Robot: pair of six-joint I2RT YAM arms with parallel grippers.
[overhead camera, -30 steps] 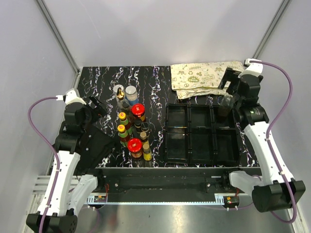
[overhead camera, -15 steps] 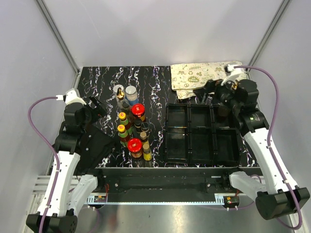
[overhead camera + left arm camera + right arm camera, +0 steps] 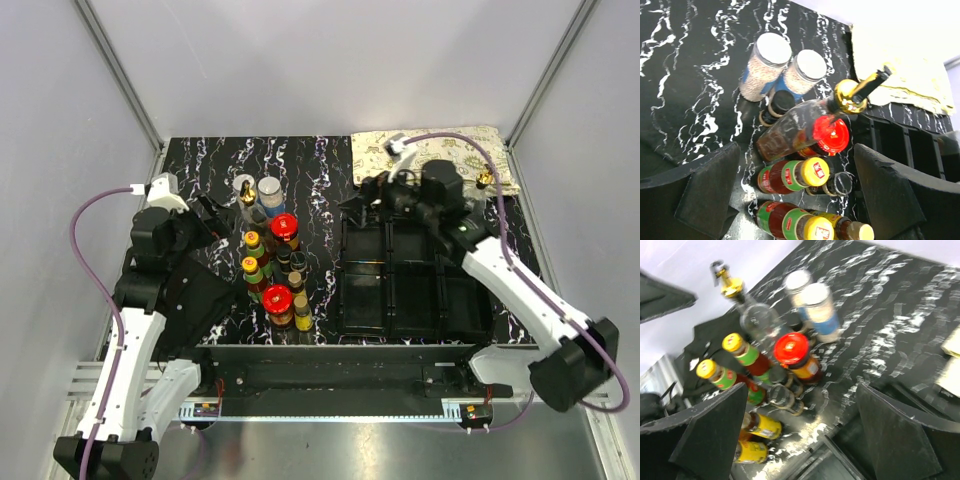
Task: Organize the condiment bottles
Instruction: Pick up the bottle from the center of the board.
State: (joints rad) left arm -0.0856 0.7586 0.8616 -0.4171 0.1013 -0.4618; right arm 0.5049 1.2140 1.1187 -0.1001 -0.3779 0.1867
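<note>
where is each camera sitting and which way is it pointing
top external: above and behind the arm bases, looking down on the table; both arms show, left gripper and right gripper open.
left wrist: over the condiment bottles, looking down on their caps; its own fingers fill the bottom corners.
right wrist: near the far left corner of the tray, aimed at the bottles; its fingers show low in frame.
shared: both wrist views catch the red-lidded jar, gold-spouted bottle, grey-lidded shakers.

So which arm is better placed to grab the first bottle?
Probably left: the left gripper, open, hangs right beside the condiment bottles. The right gripper, also open, is farther off, over a corner of the black tray.
</note>
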